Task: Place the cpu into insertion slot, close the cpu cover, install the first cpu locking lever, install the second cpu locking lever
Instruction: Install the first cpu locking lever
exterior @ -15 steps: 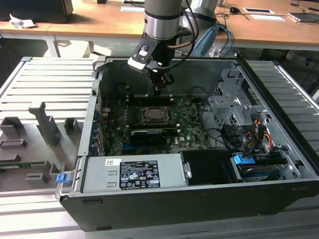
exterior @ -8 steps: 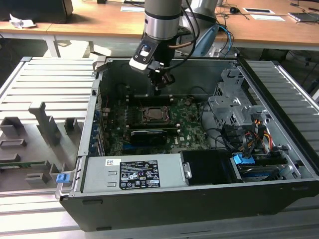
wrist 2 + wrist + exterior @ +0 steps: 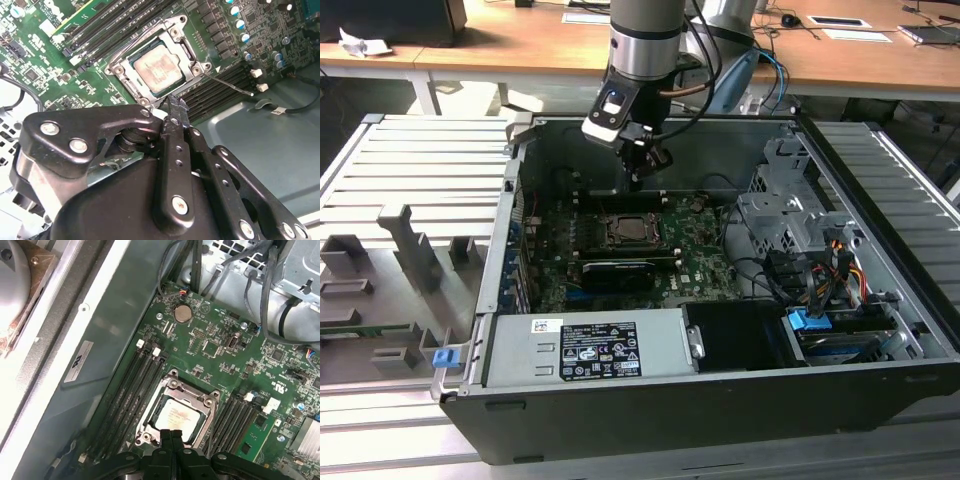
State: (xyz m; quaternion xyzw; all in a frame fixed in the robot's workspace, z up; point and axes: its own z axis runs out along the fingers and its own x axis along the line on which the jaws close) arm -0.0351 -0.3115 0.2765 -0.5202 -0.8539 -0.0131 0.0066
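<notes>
Silvery-grey metal marks the cpu [image 3: 156, 67], which is seated in the insertion slot at the middle of the green motherboard [image 3: 695, 255]. In the exterior view the slot lies just beyond the long black card [image 3: 612, 272], with memory slots [image 3: 140, 385] flanking it on two sides.

Task status, judged from the present layout:
- Step one is done. The cpu lies flat and square in its slot.
- Step two appears done. The cpu cover [image 3: 195, 392] lies down over the chip, its frame bordering the metal top and leaving the centre exposed.
- Steps three and four appear outstanding. In the second wrist view a thin locking lever [image 3: 232, 85] sticks out from one corner of the socket across the neighbouring memory slots, so it looks unlatched. The condition of the other lever cannot be determined.

End effector:
- The gripper [image 3: 175, 107] hangs over the far edge of the socket in the exterior view, inside the open computer case [image 3: 650, 130].
- Both wrist views show the two fingers closed against each other with no gap between them, and nothing is carried.
- The joined fingertips point down at the rim of the cpu cover, on the side nearest the wrist cameras. They hang well above the frame and do not touch it.
</notes>
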